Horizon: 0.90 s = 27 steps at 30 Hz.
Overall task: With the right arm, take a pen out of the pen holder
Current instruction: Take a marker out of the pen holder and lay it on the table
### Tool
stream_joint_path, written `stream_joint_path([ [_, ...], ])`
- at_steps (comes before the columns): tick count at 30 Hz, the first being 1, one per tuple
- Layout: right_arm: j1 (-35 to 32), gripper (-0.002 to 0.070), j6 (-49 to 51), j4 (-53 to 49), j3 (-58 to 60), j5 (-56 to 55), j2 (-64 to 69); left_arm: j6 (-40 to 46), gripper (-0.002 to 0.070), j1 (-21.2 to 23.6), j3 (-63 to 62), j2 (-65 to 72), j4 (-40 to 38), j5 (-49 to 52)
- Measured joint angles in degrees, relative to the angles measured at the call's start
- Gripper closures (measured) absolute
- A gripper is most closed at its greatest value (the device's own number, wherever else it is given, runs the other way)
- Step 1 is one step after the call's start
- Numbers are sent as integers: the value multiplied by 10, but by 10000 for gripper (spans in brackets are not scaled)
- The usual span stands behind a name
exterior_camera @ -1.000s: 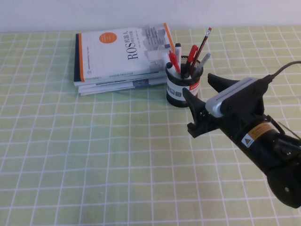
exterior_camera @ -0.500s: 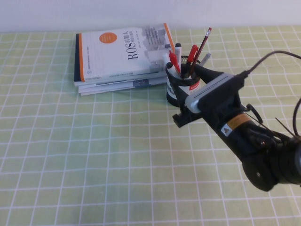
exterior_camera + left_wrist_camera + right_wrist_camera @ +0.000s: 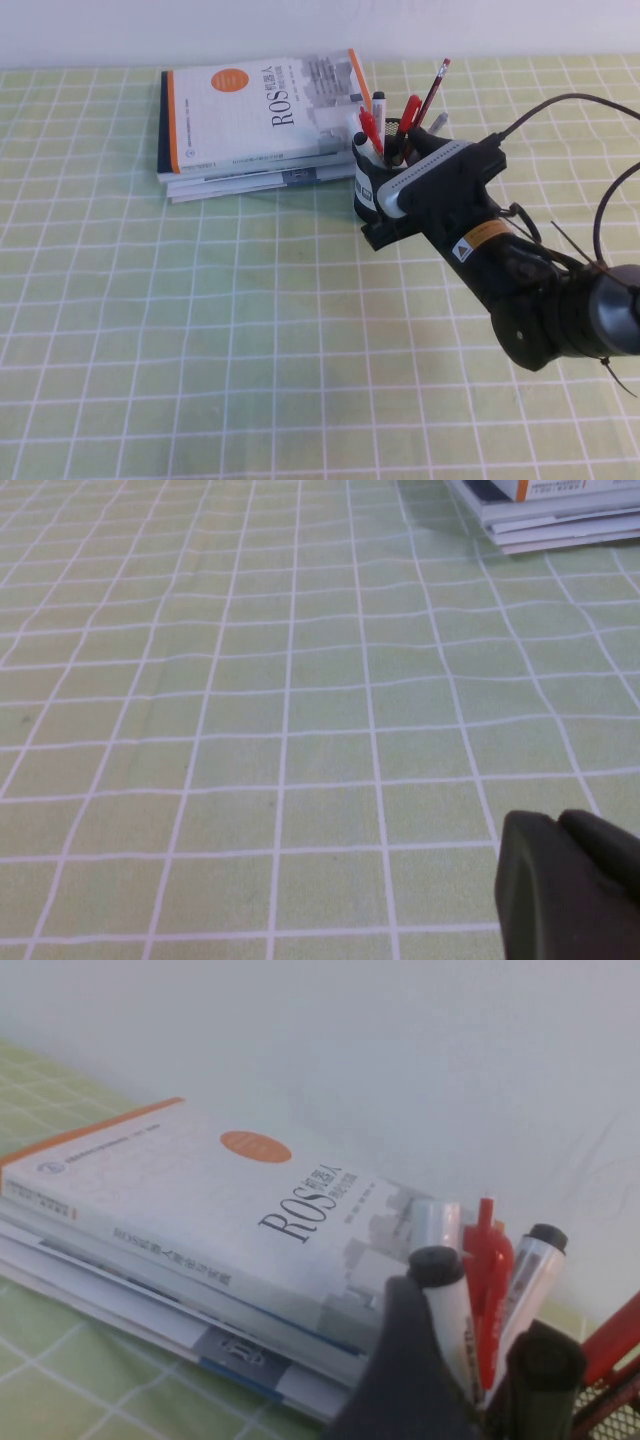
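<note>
A black mesh pen holder (image 3: 368, 196) stands right of the books, with several pens sticking up from it: a red pen (image 3: 369, 128), a red marker (image 3: 409, 110) and a red pencil (image 3: 433, 90). My right gripper (image 3: 398, 165) is open and hangs right at the holder's top, mostly hidden under its wrist camera. In the right wrist view one dark finger (image 3: 405, 1360) lies beside a white marker with a black cap (image 3: 447, 1305); a red pen (image 3: 488, 1280), a clear pen (image 3: 530, 1272) and a black marker (image 3: 545, 1375) stand close by. My left gripper (image 3: 560, 830) is shut and empty, low over the cloth.
A stack of books (image 3: 260, 115) with a white and orange cover lies just left of the holder, close to the back wall. A green checked cloth (image 3: 200, 340) covers the table. Black cables (image 3: 600, 225) loop over the right arm.
The right arm has moved forward and left, from short of the holder to right over it. Its fingers now sit among the pens.
</note>
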Motion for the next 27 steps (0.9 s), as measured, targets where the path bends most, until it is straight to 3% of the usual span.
stream_joint_path([
  [27, -6, 284, -42, 68, -56, 13, 45, 0, 680, 0, 0, 0, 0, 0],
])
